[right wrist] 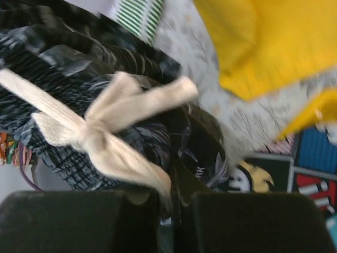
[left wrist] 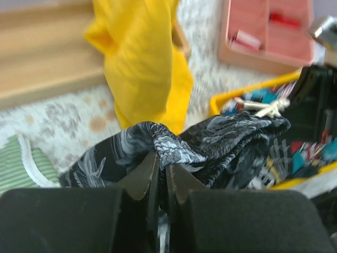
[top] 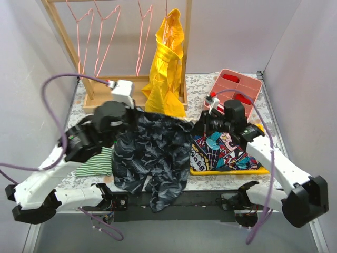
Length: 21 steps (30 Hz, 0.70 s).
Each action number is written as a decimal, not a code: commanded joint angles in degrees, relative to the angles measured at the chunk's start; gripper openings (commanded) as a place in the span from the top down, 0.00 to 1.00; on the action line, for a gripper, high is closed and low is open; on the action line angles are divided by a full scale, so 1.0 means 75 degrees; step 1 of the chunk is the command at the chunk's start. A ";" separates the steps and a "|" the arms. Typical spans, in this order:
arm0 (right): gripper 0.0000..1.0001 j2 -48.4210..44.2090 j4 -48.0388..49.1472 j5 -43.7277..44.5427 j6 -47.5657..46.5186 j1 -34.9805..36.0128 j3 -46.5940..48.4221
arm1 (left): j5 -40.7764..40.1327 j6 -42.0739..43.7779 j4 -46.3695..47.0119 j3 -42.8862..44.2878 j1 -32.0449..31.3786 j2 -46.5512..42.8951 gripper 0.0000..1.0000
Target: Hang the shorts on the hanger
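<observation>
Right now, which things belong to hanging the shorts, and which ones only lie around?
For the job: shorts, gripped by the left pincer and right pincer; pink hangers on the wooden rack.
Not needed: yellow garment, spider-web cloth, striped green cloth, pink tray.

the shorts point(top: 152, 153) are soft matt cloth, the rack point(top: 93, 101) bare smooth wood.

The shorts point(top: 152, 153) hang mid-table between the left gripper point(left wrist: 162, 176) and right gripper point(right wrist: 167, 190), with the rack point(top: 63, 34) holding hangers point(top: 108, 41) behind, a tray point(top: 231, 171) to the right and a cloth point(top: 97, 162) to the left.
</observation>
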 commanded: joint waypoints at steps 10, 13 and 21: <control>0.30 -0.1082 -0.1445 0.3725 0.0710 0.0810 -0.0516 | 0.1367 -0.0511 0.0706 -0.1306 0.0025 0.0828 1.00; 0.30 -0.1437 -0.1856 0.6338 0.1424 0.2987 -0.0538 | 0.1402 -0.0429 0.0624 -0.1071 0.0013 0.1061 1.00; 0.34 0.0293 -0.1841 1.0439 0.2703 0.6554 -0.0600 | 0.1391 -0.0218 0.0273 0.0064 0.0048 0.1543 1.00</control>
